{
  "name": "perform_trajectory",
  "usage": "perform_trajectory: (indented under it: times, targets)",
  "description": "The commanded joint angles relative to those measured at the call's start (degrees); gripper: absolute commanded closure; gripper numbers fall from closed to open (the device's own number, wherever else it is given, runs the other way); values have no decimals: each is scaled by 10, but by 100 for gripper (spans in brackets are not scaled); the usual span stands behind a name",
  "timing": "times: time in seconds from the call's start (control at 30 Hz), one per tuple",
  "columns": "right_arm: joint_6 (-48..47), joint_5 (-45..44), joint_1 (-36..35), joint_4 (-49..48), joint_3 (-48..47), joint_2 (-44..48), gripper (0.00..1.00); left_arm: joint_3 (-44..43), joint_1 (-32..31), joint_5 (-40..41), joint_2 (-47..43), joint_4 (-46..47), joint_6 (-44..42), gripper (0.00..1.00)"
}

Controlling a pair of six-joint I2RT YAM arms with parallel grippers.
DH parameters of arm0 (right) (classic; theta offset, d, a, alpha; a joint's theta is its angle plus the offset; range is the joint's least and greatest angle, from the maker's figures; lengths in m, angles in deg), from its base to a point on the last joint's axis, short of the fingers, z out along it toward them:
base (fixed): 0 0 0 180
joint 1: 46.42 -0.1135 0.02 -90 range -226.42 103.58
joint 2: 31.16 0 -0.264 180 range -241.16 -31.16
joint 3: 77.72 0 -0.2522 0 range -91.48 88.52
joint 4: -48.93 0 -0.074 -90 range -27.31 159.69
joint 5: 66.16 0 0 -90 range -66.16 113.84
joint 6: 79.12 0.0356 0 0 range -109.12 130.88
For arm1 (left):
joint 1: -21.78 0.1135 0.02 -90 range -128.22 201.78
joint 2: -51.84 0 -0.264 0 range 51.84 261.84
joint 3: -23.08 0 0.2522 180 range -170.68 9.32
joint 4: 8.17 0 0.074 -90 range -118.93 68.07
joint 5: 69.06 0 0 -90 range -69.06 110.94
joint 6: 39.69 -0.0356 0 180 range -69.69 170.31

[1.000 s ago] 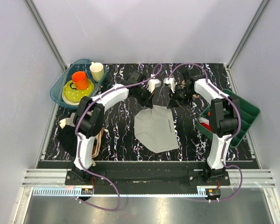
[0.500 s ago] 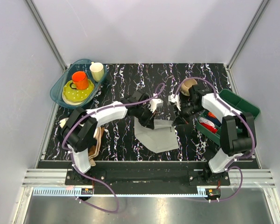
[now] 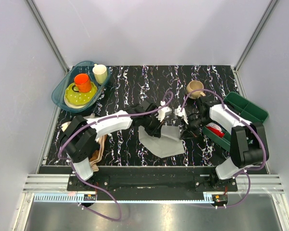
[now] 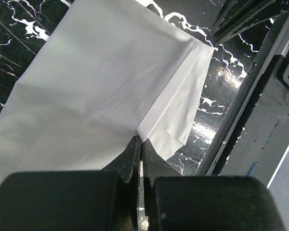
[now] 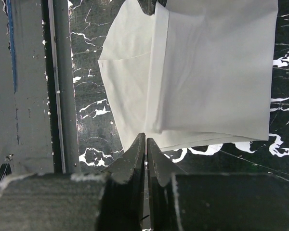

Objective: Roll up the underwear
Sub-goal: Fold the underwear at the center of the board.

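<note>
1. The plain light grey, thin-fabric underwear (image 3: pixel 164 143) is lying around the middle of the black marble-look table with white veins (image 3: pixel 130 86). It's a bit toward the near edge, right between the two arms.
2. Its far part is doubled back over itself, so there's a second layer on top. Both wrist views show a crisp straight crease there.
3. The left gripper (image 4: pixel 139 142) is down at the left end of that folded strip. Its two black fingers are squeezed together with barely a slit between them, and the cloth's edge is nipped at the tips.
4. Same deal for the right gripper (image 5: pixel 146 140) at the right end of the strip: fingers pressed nearly together, pinching the fabric edge.
5. A rounded tan-beige mug (image 3: pixel 194 88) stands on the table past the right arm, well apart from the underwear.
6. At the far-left corner, a teal plastic tray (image 3: pixel 58 98) holds a yellow plate (image 3: pixel 79 97), an orange cup (image 3: pixel 82 82) and a cream cup (image 3: pixel 100 73).
7. A dark green plastic bin (image 3: pixel 250 103) sits at the right edge with something red and white (image 3: pixel 212 129) in it.
8. A tan cloth (image 3: pixel 101 144) lies beside the left arm, near its base.
</note>
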Motion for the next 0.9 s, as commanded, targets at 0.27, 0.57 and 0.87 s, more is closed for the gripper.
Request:
perform_trajectory:
  times: [0.27, 0.57, 0.87]
  targets:
    - [-20, -26, -6, -18, 32, 29, 88, 49, -36, 34, -34, 50, 52, 98]
    - [77, -47, -97, -240, 151, 157, 43, 48, -36, 42, -39, 77, 105, 99]
    - [148, -187, -178, -397, 226, 199, 36, 52, -34, 21, -39, 98, 145, 99]
